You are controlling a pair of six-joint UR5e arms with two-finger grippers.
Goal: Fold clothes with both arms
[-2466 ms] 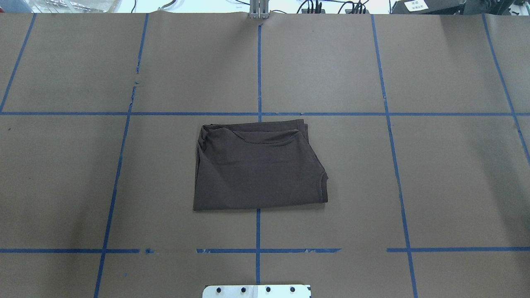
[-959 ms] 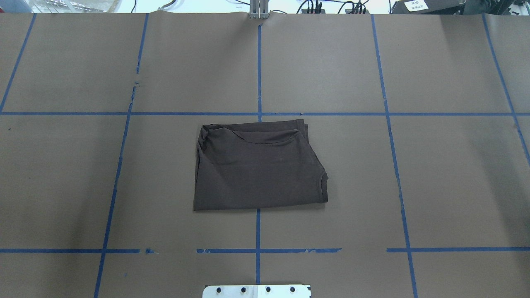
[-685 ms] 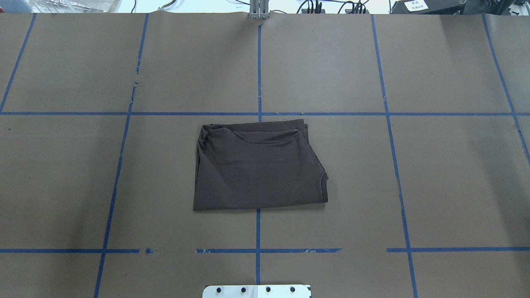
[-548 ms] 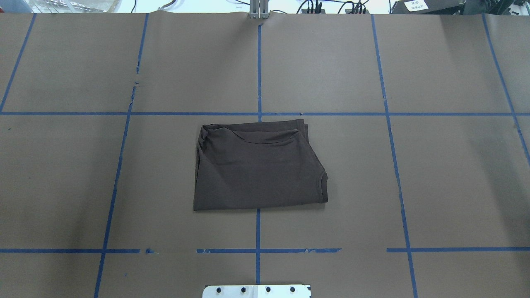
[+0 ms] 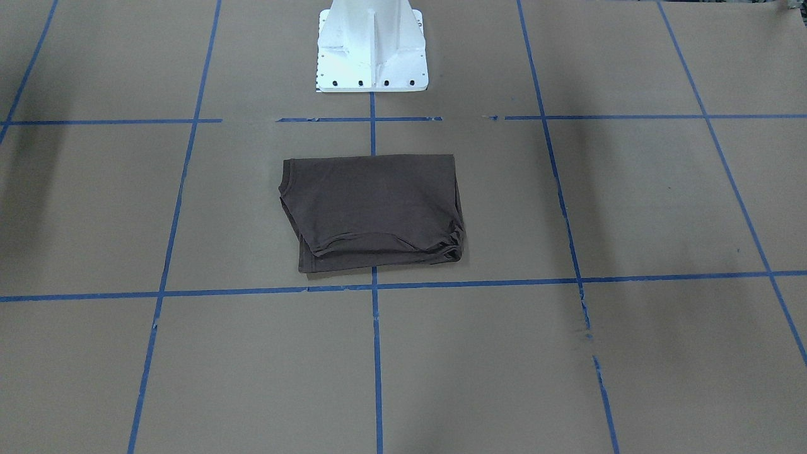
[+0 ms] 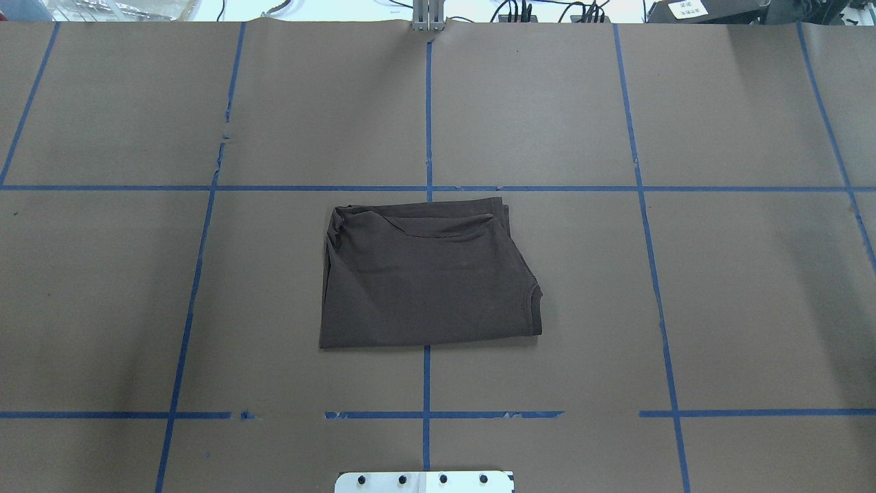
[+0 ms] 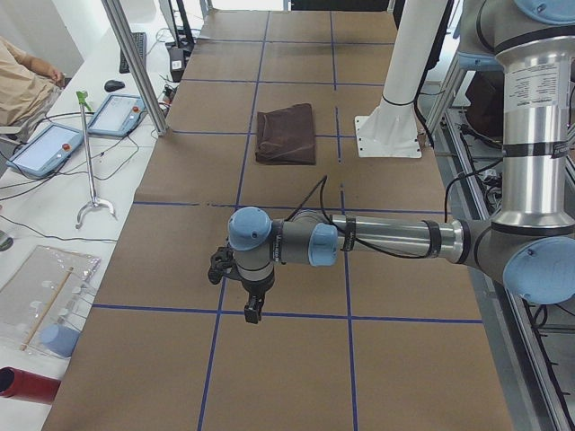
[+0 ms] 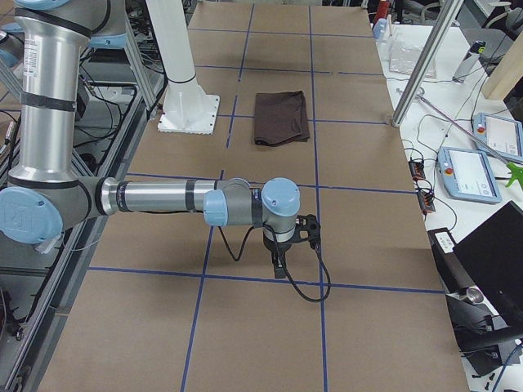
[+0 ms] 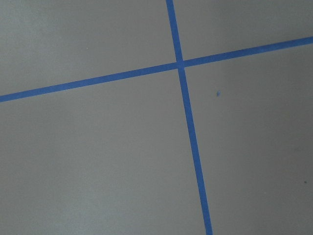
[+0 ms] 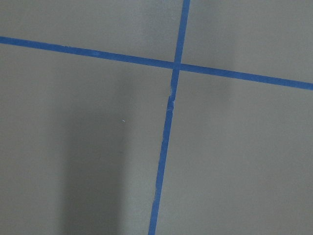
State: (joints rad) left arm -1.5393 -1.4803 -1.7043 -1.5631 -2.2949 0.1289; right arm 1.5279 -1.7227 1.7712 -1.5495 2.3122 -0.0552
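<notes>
The dark brown T-shirt (image 6: 424, 281) lies folded into a compact rectangle in the middle of the table, in front of the base; it also shows in the front view (image 5: 372, 208) and both side views (image 7: 286, 133) (image 8: 281, 117). No gripper touches it. The left gripper (image 7: 254, 310) hangs well above the table far off toward the left end. The right gripper (image 8: 279, 268) hangs well above the table far off toward the right end. Each shows only in a side view, so I cannot tell whether it is open or shut. Both wrist views show only brown table paper and blue tape.
The white base pedestal (image 5: 372, 50) stands just behind the shirt on the robot's side. Blue tape lines (image 6: 428, 188) grid the brown table cover. Metal posts (image 7: 135, 63) (image 8: 425, 65), tablets (image 7: 117, 112) and cables line the far side; a seated person (image 7: 18, 90) is there.
</notes>
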